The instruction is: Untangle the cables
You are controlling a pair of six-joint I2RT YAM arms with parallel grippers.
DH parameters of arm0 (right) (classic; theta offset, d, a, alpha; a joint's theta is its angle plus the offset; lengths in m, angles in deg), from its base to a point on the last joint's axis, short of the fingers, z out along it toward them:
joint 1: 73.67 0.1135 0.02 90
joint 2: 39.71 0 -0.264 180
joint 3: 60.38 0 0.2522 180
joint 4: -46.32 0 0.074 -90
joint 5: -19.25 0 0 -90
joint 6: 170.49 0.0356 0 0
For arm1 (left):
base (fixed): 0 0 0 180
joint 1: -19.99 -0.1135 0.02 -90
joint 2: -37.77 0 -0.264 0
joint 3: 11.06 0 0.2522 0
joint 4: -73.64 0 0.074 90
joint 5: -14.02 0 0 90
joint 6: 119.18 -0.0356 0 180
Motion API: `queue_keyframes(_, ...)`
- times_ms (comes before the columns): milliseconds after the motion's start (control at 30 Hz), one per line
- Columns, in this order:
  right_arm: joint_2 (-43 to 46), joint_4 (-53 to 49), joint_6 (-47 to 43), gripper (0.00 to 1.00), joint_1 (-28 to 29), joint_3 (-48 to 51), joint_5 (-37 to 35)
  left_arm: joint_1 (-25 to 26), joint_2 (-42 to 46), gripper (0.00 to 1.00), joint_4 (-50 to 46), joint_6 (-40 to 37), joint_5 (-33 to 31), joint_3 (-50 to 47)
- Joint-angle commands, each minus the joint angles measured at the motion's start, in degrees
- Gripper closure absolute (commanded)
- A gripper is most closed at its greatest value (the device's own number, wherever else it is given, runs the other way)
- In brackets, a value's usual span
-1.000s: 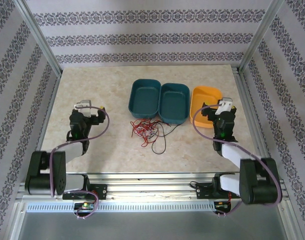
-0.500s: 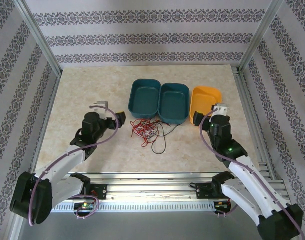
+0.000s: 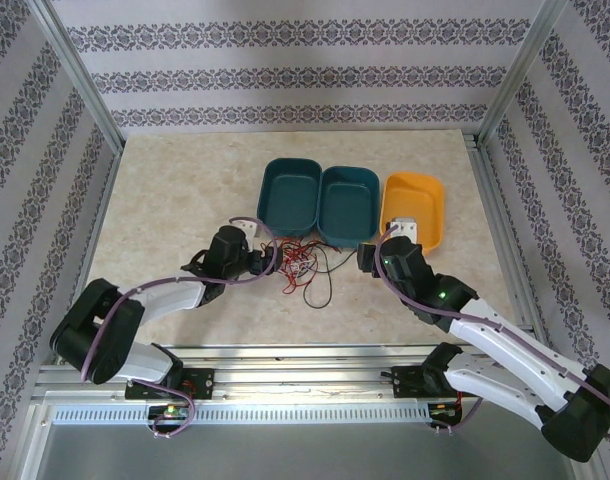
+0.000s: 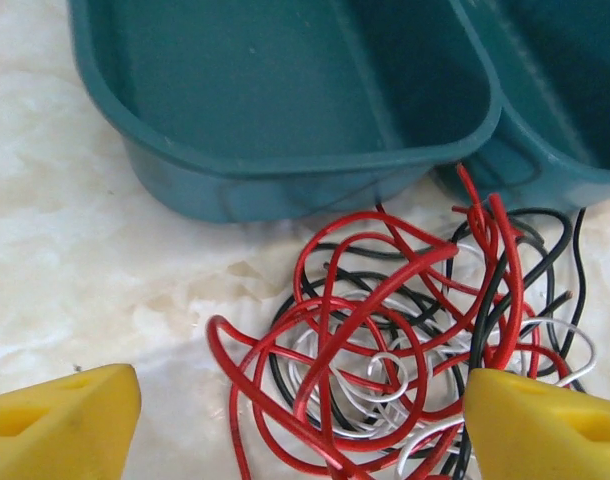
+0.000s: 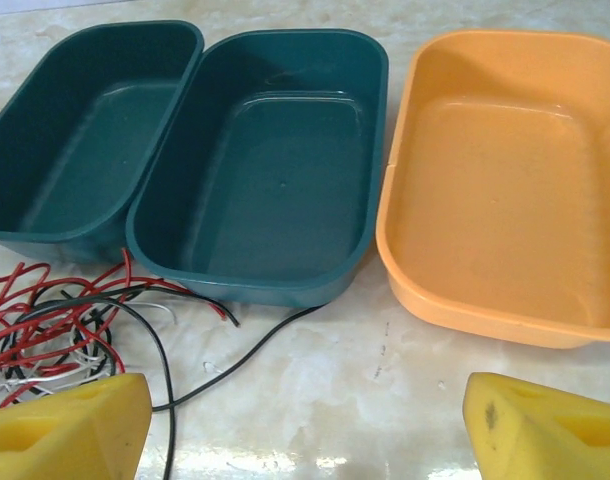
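From above, the thin red, black and white cables [image 3: 300,262] lie in one knot on the marble-patterned bench [image 3: 165,200], just near of two dark teal plastic trays [image 3: 288,195]. No strand is separated, so the whole job looks to be ahead.

In the left wrist view, the left pincer [image 4: 305,420] stands wide open astride the knot, gripping nothing.

In the right wrist view, the right pincer [image 5: 305,420] is likewise open and empty, over bare bench right of the knot, near of the orange plastic tray [image 5: 505,180].
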Motion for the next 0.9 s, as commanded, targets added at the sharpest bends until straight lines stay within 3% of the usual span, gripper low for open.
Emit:
queue_keyframes(0,-1.2,1.0,1.9,0.21,0.9,-2.0,0.2,1.4,-2.2,0.34,3.3,1.2,2.5,1.1)
queue_keyframes(233,-4.6,1.2,2.6,0.26,3.0,-3.8,2.3,3.8,0.0,0.89,2.6,3.2,4.0,-1.8)
queue_keyframes(333,-5.4,1.4,2.7,0.26,3.8,-4.7,3.6,5.3,1.7,1.0,2.1,4.8,4.2,-3.1)
queue_keyframes(633,-10.5,3.6,1.9,0.28,6.2,-7.5,8.2,10.7,9.0,1.0,0.5,10.0,-1.2,-6.6)
queue_keyframes(800,-14.6,5.3,3.4,0.3,7.4,-8.1,11.1,11.5,9.9,1.0,4.7,12.9,-4.0,-9.5)
queue_keyframes(867,-16.4,5.4,4.1,0.31,7.9,-9.0,11.8,11.5,9.6,0.94,6.8,14.1,-5.1,-10.3)
